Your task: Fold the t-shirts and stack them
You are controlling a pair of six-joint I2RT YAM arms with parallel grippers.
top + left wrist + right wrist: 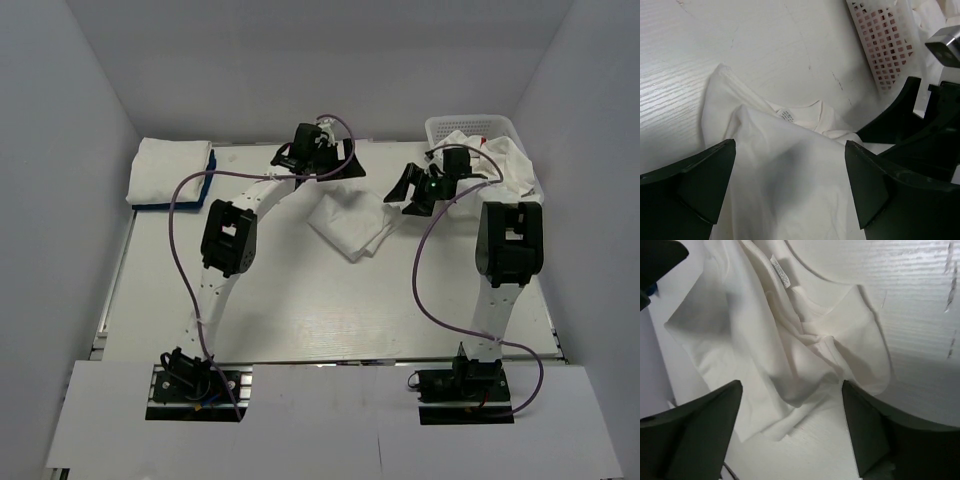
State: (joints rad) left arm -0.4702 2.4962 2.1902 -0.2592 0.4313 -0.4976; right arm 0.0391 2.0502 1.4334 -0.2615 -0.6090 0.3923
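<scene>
1. one white t-shirt [350, 225] lies crumpled mid-tabletop [300, 320], collar tag up, between both arms; folded stack [170, 172] far left, basket [478, 124] far right.
2. soft, light, limp cloth; likely sags and bunches, so best taken at shoulder seams or hem corners.
3. left end effector [790, 147]: jaws wide apart over the shirt, gripping nothing.
4. right end effector [792, 387]: jaws apart over the shirt, empty.

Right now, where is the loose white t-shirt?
In the top view the loose white t-shirt lies crumpled mid-table between the left gripper and the right gripper, with the mesh basket off to its right.
</scene>
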